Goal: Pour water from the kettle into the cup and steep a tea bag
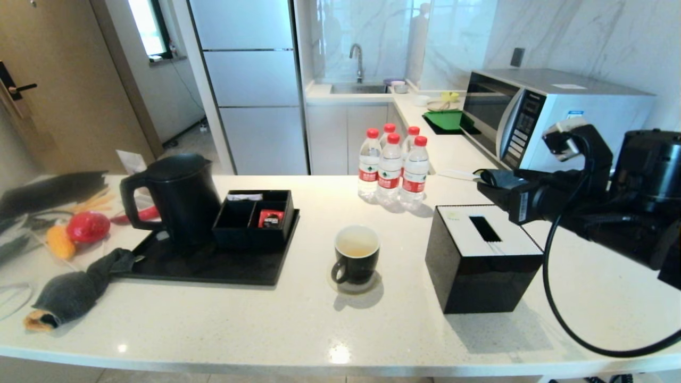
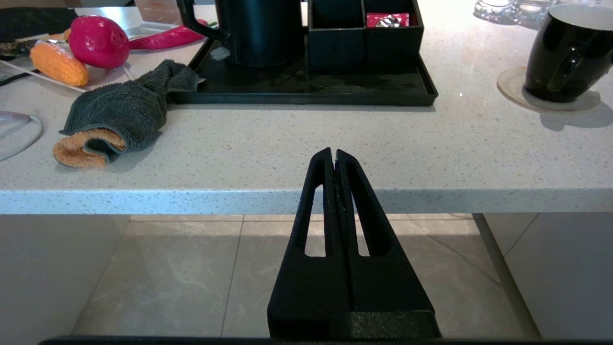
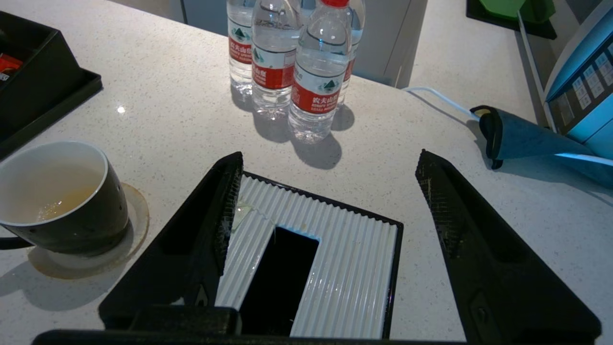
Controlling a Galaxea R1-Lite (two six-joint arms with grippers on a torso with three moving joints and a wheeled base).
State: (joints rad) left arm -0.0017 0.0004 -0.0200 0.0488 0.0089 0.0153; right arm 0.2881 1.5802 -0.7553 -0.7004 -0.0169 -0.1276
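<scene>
The bottles (image 3: 316,72), top centre in the right wrist view, wear red labels reading 农夫山泉. The cup (image 1: 356,254) sits mid-frame holding yellowish water (image 3: 62,203); no tea bag shows. The right gripper (image 3: 330,211) gapes empty over the tissue box (image 3: 311,268); the left gripper (image 2: 334,154) is closed above counter height.

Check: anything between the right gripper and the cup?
Nothing visible blocks it. The right gripper is open above the tissue box, which stands beside the cup with bare counter between them. Moving across at that height looks clear; dropping straight down would meet the box.
</scene>
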